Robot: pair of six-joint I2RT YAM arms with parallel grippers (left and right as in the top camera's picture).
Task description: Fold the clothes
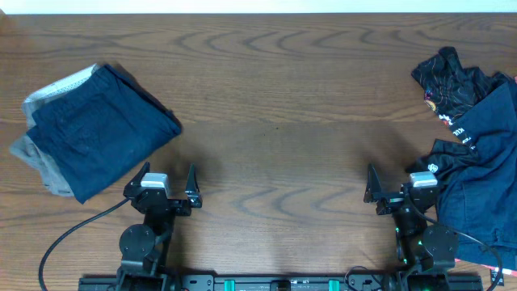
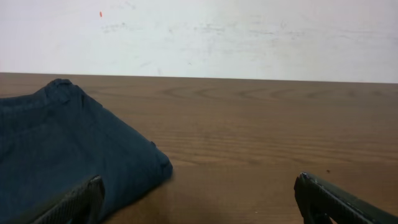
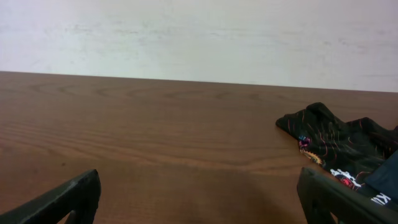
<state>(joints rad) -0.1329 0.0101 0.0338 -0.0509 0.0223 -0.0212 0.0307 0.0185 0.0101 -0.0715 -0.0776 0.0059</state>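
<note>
Folded dark navy shorts lie at the left on top of a folded grey garment; the shorts also show in the left wrist view. A heap of unfolded clothes lies at the right edge: a black printed garment, also in the right wrist view, and a navy garment. My left gripper is open and empty, just right of the folded stack's near corner. My right gripper is open and empty, beside the heap's left edge.
The brown wooden table stretches between the two piles. A white wall stands behind the far edge. A black cable runs from the left arm's wrist along the front left.
</note>
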